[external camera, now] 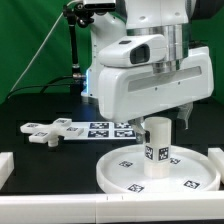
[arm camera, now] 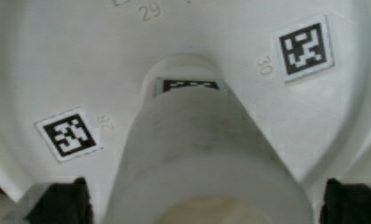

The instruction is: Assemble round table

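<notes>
Exterior view: we are looking at the round disc (external camera: 125, 180) lying flat on the black table (external camera: 40, 165), its raised rim facing up. The cylinder leg (external camera: 157, 135) is standing upright on the disc, near its middle, and is showing a square tag (external camera: 158, 153) on its side. More tags are showing on the disc's floor around the leg. The cross-shaped base (external camera: 45, 132) is resting on the table well apart from the disc, toward the exterior view's left and farther back. The marker board (external camera: 105, 128) is lying between that base and the disc's far side. Directly over the disc, the white arm (external camera: 150, 70) is hanging just above the leg's top. One pale grey finger (external camera: 187, 116) is showing beside the leg, on the exterior view's right and apart from it.

Wrist view: we are looking down along the leg onto the disc's floor. The gripper (arm camera: 200, 203) is standing spread wide, its two black pads (arm camera: 66, 200) flanking the leg, one on each side, and it is gripping nothing. Whether the pads are brushing the leg, we cannot tell from this view.
</notes>
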Available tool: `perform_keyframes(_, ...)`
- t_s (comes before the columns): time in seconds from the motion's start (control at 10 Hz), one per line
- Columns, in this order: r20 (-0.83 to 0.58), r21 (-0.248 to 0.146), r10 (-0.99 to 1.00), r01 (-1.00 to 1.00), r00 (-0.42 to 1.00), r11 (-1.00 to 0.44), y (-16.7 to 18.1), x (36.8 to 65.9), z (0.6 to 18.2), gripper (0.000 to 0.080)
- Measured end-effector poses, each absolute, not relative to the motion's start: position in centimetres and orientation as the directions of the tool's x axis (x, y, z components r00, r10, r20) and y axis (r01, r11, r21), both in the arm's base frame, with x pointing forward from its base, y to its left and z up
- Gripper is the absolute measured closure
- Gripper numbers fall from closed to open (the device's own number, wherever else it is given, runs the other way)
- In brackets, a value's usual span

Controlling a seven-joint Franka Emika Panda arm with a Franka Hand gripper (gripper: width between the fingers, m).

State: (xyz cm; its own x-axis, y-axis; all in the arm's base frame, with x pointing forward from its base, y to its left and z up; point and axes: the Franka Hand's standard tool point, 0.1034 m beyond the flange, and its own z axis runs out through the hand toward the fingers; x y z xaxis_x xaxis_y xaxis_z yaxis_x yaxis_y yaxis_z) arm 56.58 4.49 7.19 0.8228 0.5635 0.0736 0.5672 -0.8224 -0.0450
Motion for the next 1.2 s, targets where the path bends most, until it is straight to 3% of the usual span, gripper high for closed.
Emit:
perform_keyframes(0.2,0.057,-0.019,0.725,0.727,0.686,-0.686,4.43,56.44,7.09,0.015)
perform_keyframes(0.5,0.035,-0.019,0.894,0.895,0.446,-0.446,4.26,56.34,6.71,0.015)
perform_keyframes(0.8,-0.004,-0.034,0.982,0.981,0.191,-0.191,4.25,56.01,6.41,0.015)
perform_keyframes(1.1,-0.013,-0.032,0.999,0.998,0.044,-0.045,4.09,55.98,6.33,0.015)
perform_keyframes(1.2,-0.013,-0.031,1.0,0.999,0.022,-0.023,4.18,55.97,6.34,0.0272)
